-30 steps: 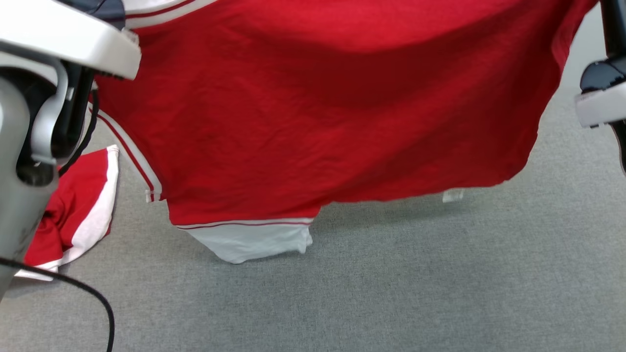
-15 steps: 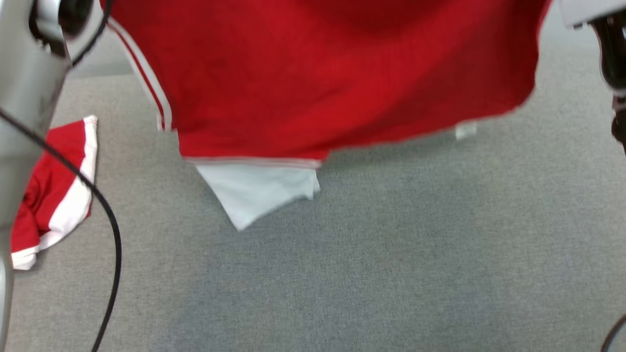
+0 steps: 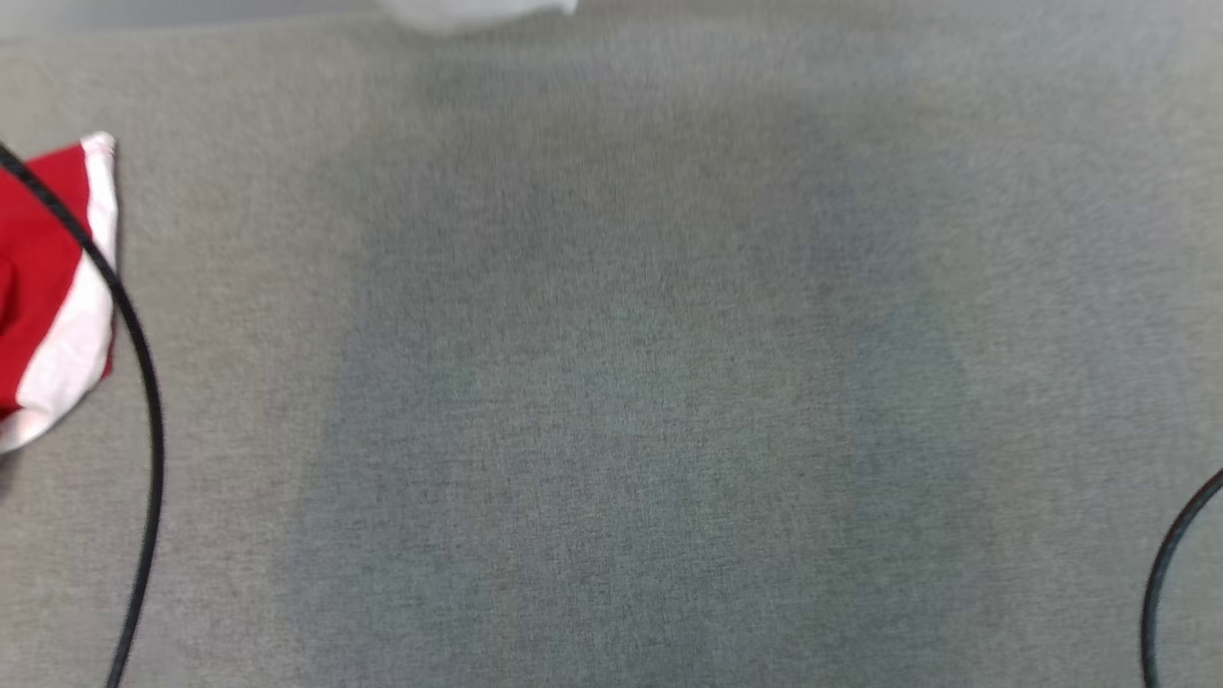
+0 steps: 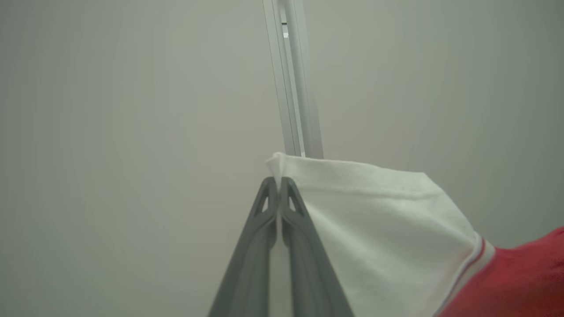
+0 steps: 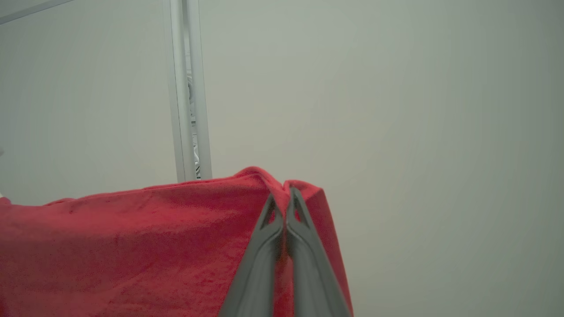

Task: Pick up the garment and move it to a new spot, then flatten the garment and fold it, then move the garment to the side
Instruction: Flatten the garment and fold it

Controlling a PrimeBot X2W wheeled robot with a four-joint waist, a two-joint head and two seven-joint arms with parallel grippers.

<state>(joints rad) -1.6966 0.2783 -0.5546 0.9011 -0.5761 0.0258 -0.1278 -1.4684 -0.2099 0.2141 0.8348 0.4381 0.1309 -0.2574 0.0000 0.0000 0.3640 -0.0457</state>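
Clamping shut on a white corner of the garment point(image 4: 387, 229), the left gripper point(image 4: 278, 180) is holding it up before a pale wall point(image 4: 110, 132), the cloth draping toward four o'clock, where red begins. The right gripper point(image 5: 286, 193) is likewise pinching a red edge of the same garment, fabric spreading toward eight o'clock. In the head view, another red-and-white cloth point(image 3: 48, 287) is lying at nine o'clock on the grey surface point(image 3: 611, 382), a black cable point(image 3: 143, 382) curving in front of it.
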